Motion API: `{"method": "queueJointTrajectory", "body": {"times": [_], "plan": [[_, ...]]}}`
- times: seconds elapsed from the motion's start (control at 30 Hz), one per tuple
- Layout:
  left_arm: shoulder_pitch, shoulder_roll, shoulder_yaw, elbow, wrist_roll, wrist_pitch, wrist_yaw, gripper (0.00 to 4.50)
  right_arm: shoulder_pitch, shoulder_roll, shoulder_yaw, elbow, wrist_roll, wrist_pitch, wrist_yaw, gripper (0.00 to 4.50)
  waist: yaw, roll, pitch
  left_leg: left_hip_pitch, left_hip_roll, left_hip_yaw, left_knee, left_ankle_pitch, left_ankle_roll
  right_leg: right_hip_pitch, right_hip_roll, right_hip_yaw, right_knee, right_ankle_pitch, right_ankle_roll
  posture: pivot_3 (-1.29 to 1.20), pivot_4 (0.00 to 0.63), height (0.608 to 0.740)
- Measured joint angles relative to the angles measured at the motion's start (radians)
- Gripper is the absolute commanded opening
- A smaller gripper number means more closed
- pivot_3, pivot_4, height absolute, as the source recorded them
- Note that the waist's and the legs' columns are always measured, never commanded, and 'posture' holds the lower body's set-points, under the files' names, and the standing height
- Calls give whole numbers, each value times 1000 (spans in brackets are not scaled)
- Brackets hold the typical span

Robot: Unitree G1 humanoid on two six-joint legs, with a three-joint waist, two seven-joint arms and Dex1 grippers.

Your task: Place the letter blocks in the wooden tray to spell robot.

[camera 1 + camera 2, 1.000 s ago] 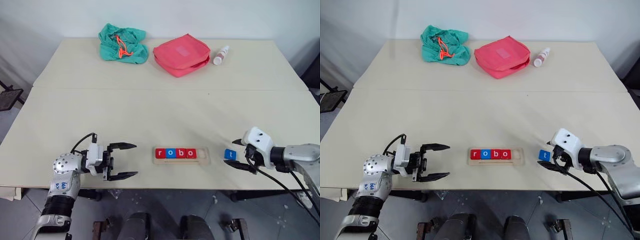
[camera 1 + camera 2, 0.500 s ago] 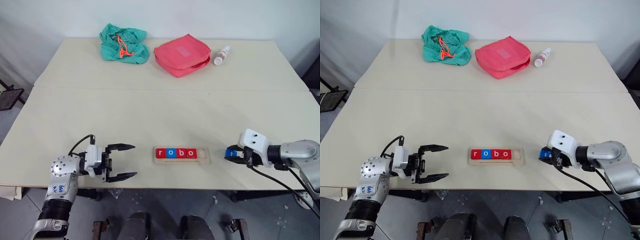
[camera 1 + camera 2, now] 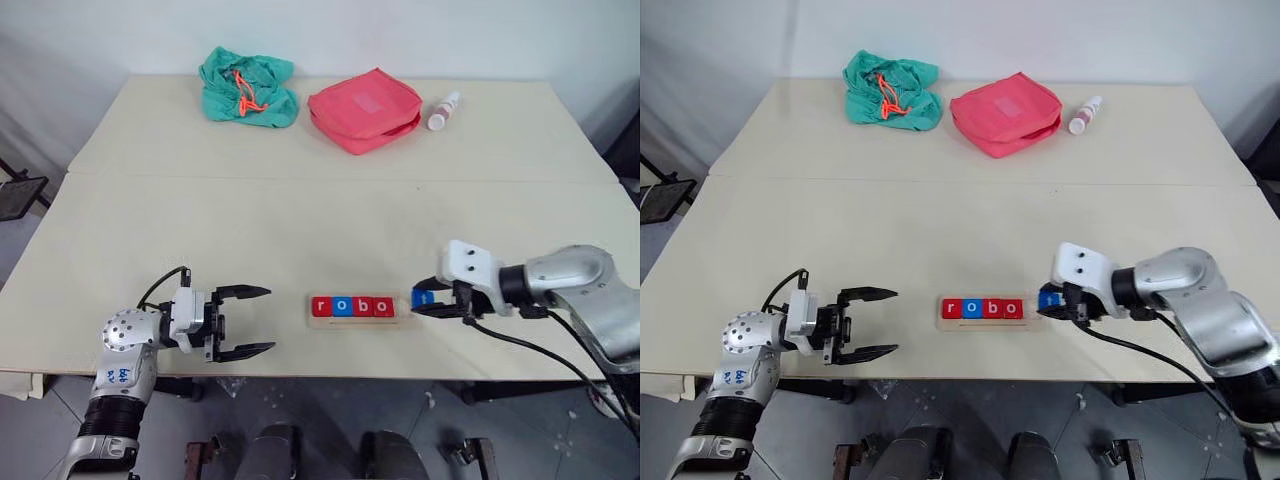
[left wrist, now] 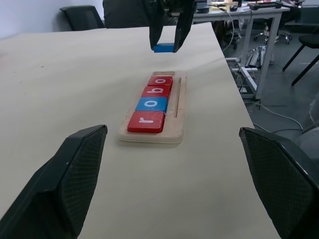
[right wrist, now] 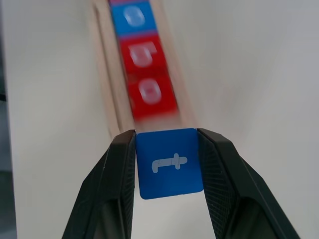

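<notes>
Letter blocks: four of five sit in the wooden tray (image 3: 362, 310) near the front edge of the tabletop (image 3: 320, 220), reading r, o, b, o from the robot's left, red-blue-red-red, snug against one another. One slot at the tray's right end is bare. The fifth, the blue t block (image 5: 170, 163), is pinched between the jaws of the right gripper (image 3: 428, 300), held by two opposite edges with the letter face clear, lifted off the tabletop just beyond the tray's right end. The right wrist view looks down the row over the held block, so the grip seems lined up with the groove; judged purpose, to let the tile drop flat into the empty slot next to the last o. Left gripper (image 3: 245, 321) hangs to the left of the tray, apart from it, jaws wide and empty, pointing toward the row; likely parked, or ready to steady the tray. Remaining step as judged: lower and release t. Risk: a tilted tile riding on the tray lip. Green cloth bag (image 3: 246, 88), pink pouch (image 3: 362, 108) and small bottle (image 3: 441, 110) lie far back, not involved.
</notes>
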Motion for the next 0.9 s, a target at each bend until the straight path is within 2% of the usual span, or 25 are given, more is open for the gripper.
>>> {"method": "queueJointTrajectory", "body": {"times": [0.43,0.9], "plan": [[52,2,3,-42,0,-1,35,4500,-59,53,85,99,-57,-50,23,1432,6,0,0,0,0,0,0,0,0,0,0,-1,0,0,0,0,150,740],[55,3,3,-52,0,-1,47,4500,-58,57,87,107,-87,-69,27,1432,6,0,0,0,0,0,0,0,0,0,0,-1,0,0,0,0,150,740]]}}
